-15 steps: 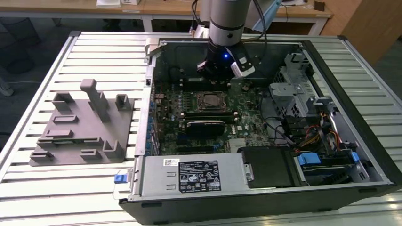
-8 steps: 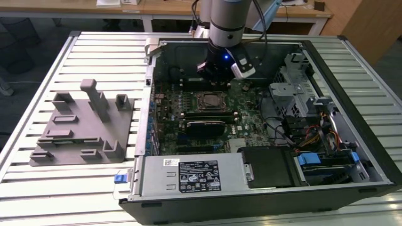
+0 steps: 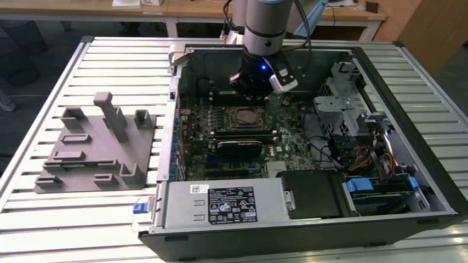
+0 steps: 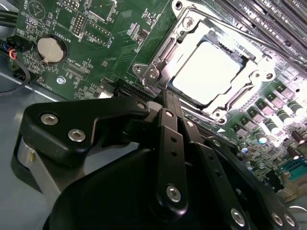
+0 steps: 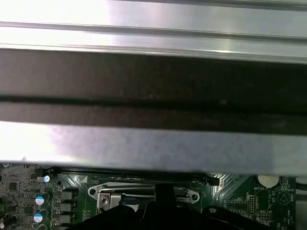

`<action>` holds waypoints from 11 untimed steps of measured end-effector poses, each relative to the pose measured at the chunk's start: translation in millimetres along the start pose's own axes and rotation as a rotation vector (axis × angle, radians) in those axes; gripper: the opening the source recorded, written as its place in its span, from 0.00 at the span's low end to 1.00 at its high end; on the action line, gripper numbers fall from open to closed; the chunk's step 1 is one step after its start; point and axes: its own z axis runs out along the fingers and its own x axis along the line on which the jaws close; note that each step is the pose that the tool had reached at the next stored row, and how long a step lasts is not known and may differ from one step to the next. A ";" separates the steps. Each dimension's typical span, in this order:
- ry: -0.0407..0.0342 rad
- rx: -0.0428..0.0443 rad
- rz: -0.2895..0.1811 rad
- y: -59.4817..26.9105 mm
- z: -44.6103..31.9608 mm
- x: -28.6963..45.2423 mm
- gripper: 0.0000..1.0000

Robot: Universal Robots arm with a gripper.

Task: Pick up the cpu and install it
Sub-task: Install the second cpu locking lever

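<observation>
— One cpu (image 4: 211, 72), is it? Where does it sit?
— Flat in the socket frame (image 4: 148, 72) on the green motherboard (image 4: 96, 52), pale top facing up. It is square, so no long axis shows.
— And the gripper (image 4: 168, 103)?
— Just beside the socket, holding nothing, fingers (image 4: 170, 143) pressed together, above the open computer case (image 3: 409, 159) on the slatted table (image 3: 87, 219).

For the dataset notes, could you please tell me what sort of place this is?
Probably a robotics lab or workshop: an open computer case lies on a slatted metal table, a grey fixture tray beside it, wooden desks behind.
</observation>
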 end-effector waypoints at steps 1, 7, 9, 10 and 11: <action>0.0000 0.0000 0.000 -0.4 0.0 0.0 0.11; -0.0001 -0.0001 0.000 -4.3 -0.3 0.1 0.11; 0.0000 0.0000 0.000 -6.1 -0.5 0.1 0.11; 0.0000 0.0001 0.000 -7.1 -0.6 0.1 0.11; 0.0000 0.0000 0.000 -8.6 -0.7 0.2 0.11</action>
